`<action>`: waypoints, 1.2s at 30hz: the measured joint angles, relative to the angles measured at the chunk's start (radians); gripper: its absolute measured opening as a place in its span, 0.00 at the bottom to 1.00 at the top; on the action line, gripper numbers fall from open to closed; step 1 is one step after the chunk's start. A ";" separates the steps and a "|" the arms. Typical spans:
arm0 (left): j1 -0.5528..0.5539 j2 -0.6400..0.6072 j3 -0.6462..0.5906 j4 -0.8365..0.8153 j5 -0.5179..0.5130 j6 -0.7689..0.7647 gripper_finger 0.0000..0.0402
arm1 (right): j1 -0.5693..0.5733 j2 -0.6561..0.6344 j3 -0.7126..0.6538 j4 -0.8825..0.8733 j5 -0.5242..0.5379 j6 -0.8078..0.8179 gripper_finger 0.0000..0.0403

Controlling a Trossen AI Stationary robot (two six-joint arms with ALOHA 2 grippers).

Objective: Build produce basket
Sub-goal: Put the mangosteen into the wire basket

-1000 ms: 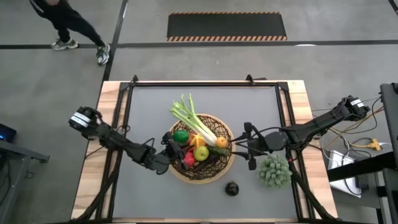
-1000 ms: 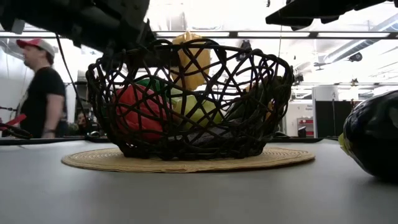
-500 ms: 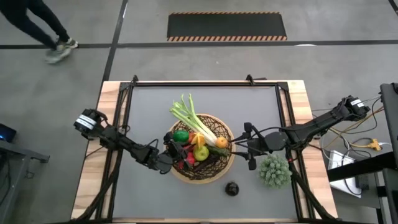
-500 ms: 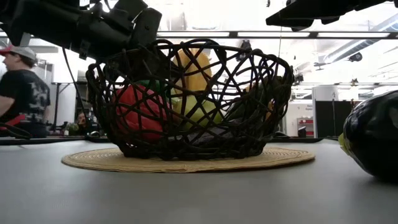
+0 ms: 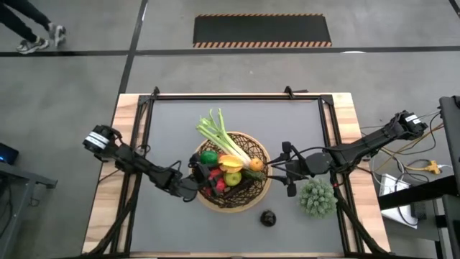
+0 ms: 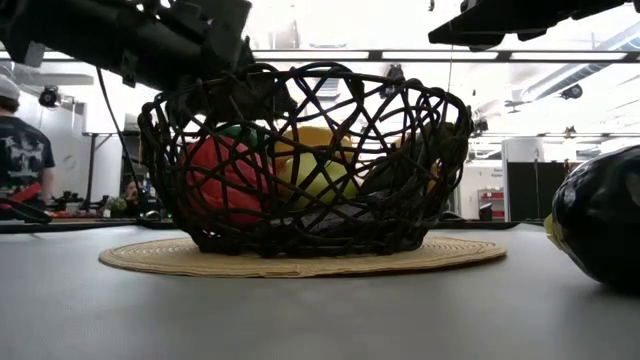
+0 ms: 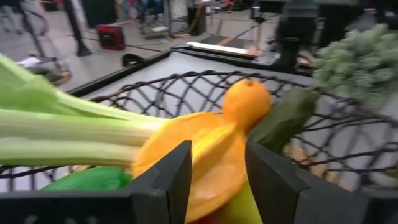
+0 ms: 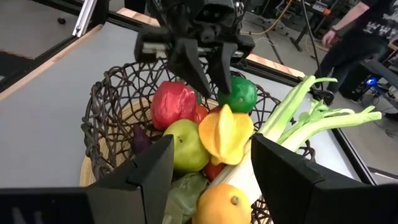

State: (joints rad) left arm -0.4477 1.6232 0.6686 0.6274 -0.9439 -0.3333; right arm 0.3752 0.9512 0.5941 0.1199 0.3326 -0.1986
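The dark wicker basket (image 5: pixel 263 188) stands mid-table on its tan woven base (image 6: pixel 300 260). It holds the produce: a leek (image 5: pixel 218 135) sticking out over the far rim, a green lime (image 5: pixel 209 157), a red pepper (image 8: pixel 173 102), a yellow-green fruit (image 8: pixel 185 146), an orange one (image 8: pixel 214 202) and a yellow ridged fruit (image 8: pixel 227 132). My left gripper (image 8: pixel 207 71) hangs open over the basket's left side, just above the yellow fruit. My right gripper (image 8: pixel 211 186) waits open at the basket's right rim, with nothing between its fingers. A dark eggplant (image 5: pixel 268 218) lies on the table near the front.
A bushy green vegetable (image 5: pixel 317 198) lies on the table right of the basket, under my right arm. A black frame (image 5: pixel 230 96) runs round the grey mat. The eggplant (image 6: pixel 600 215) sits close in front. Free table lies left of and behind the basket.
My left gripper has opened over the basket and let go of the yellow fruit. The fruit stood above the rim before and has dropped in among the other produce. A person beyond the table's far left has moved further left.
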 joint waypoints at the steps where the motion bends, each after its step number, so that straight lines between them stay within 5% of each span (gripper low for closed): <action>1: -0.001 -0.010 -0.001 -0.001 0.019 0.003 0.33 | 0.000 0.000 0.000 -0.003 0.000 0.000 0.50; 15: -0.028 -0.154 0.006 0.002 0.171 0.159 0.33 | 0.000 0.000 0.000 -0.003 0.009 0.024 0.50; 36: -0.028 -0.162 -0.001 0.046 0.185 0.237 0.33 | 0.000 0.000 0.000 0.003 0.008 0.078 0.50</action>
State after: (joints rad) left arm -0.4759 1.4609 0.6674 0.6731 -0.7589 -0.0959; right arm 0.3751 0.9516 0.5945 0.1229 0.3408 -0.1205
